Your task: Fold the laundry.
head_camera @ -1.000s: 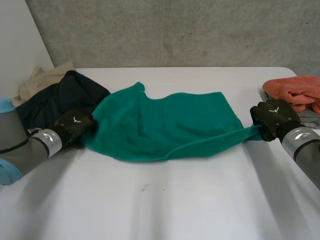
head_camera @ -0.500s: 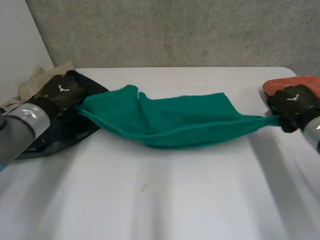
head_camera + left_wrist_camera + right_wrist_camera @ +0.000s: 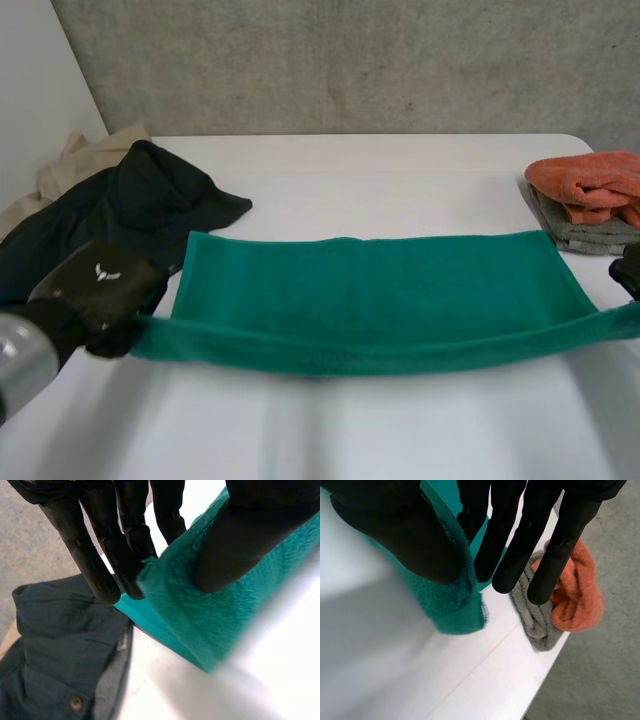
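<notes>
Green towel [image 3: 365, 290] spread mid-tabletop [image 3: 400, 180], long axis running left edge to right edge | left robot hand [image 3: 100, 288] pinches its near-left corner, right robot hand [image 3: 628, 272] pinches its near-right corner | next fold probably carries the near edge toward the far edge.

The green towel [image 3: 365, 295] is stretched wide across the white surface [image 3: 400, 170], a long fleecy rectangle (one plain colour). Its far edge lies flat; its near edge is raised and taut, one corner pinched by the left hand [image 3: 100, 287], the other by the right hand [image 3: 632, 272].
</notes>
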`<action>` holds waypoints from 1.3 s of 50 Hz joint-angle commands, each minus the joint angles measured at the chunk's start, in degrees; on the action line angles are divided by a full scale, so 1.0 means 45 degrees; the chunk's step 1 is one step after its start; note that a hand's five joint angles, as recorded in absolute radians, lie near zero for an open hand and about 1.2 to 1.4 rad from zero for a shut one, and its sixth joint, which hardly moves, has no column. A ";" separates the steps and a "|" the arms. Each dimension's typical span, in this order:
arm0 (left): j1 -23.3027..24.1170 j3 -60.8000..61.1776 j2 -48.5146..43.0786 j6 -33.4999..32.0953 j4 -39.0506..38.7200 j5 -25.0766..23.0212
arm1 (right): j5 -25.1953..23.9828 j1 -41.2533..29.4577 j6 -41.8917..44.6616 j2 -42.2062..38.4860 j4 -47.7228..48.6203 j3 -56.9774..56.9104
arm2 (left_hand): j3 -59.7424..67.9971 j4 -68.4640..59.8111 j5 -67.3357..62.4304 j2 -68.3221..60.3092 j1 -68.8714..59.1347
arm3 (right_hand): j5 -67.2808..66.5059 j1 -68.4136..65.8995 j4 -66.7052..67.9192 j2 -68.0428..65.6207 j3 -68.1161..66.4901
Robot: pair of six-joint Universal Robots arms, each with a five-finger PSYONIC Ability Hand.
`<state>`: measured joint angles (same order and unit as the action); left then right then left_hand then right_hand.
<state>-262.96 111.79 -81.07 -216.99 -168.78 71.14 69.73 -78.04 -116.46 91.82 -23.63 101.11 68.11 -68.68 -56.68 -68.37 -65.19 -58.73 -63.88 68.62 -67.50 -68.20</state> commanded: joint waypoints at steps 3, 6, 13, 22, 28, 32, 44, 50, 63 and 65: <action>0.1441 -0.4114 -0.6079 0.0057 -0.2045 0.0284 | 0.1067 -0.1563 -0.2282 -0.4192 0.3179 -0.2037 | 0.2643 -0.2515 -0.2961 -0.2585 -0.3292 | -0.2504 -0.3583 0.2529 -0.2777 -0.2621; 0.1952 -0.5738 -0.7567 0.0076 -0.2142 0.0927 | 0.1613 -0.2188 -0.2478 -0.5285 0.4175 -0.2897 | 0.2643 -0.2515 -0.2961 -0.2585 -0.3292 | -0.2504 -0.3583 0.2529 -0.2777 -0.2621; 0.2322 -0.9370 -1.0204 0.0018 -0.2260 0.2900 | 0.2239 -0.2736 -0.2790 -0.7822 0.5660 -0.5471 | 0.2643 -0.2515 -0.2961 -0.2585 -0.3292 | -0.2504 -0.3583 0.2529 -0.2777 -0.2621; 0.2537 -1.2497 -1.2236 -0.0002 -0.2377 0.3371 | 0.2356 -0.3225 -0.2869 -0.9642 0.7281 -0.7838 | 0.2643 -0.2515 -0.2961 -0.2585 -0.3292 | -0.2504 -0.3583 0.2529 -0.2777 -0.2621; 0.3123 -1.2793 -1.2668 -0.0080 -0.2708 0.3293 | 0.3137 -0.3771 -0.2869 -1.0366 0.7810 -0.8504 | -1.0671 1.0798 1.0353 1.0729 1.0022 | 1.3052 1.1973 -1.3027 1.2779 1.2934; 0.3377 -1.2578 -1.2493 0.0056 -0.3216 0.3293 | 0.3645 -0.4045 -0.3044 -0.9821 0.7694 -0.8232 | -1.2913 1.3040 1.2595 1.2971 1.2264 | 1.3052 1.1973 -1.3027 1.2779 1.2934; 0.3202 -0.8928 -0.9018 0.0993 -0.3353 0.3293 | 0.1581 -0.2664 -0.5113 -0.6248 0.4203 -0.4544 | -1.2913 1.3040 1.2595 1.2971 1.2264 | 1.1697 1.0618 -1.1672 1.1424 1.1580; 0.3046 -0.6584 -0.7727 0.2009 -0.3743 0.2865 | -0.0141 -0.1098 -0.5193 -0.6089 0.3454 -0.3018 | -1.2913 1.3040 1.2595 1.2971 1.2264 | 0.9560 0.8481 -0.9535 0.9287 0.9442; 0.3046 -0.4843 -0.7336 0.2283 -0.4935 0.2004 | -0.0768 -0.0373 -0.5115 -0.7259 0.6090 -0.2234 | -1.2903 1.3030 1.2585 1.2961 1.2254 | 0.5526 0.4448 -0.5502 0.5253 0.5409; 0.3026 -0.4863 -0.7317 0.2283 -0.4935 0.2004 | -0.0710 -0.0354 -0.5096 -0.7533 0.6325 -0.2371 | -1.2903 1.3030 1.2585 1.2961 1.2254 | 0.2540 0.1461 -0.2515 0.2267 0.2422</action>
<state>-249.38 89.70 -113.93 -206.54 -190.52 80.19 65.80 -79.64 -139.63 61.69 0.00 91.67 12.00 -11.49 -2.85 -11.58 -11.28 -22.92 -32.94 32.76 -32.97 -33.04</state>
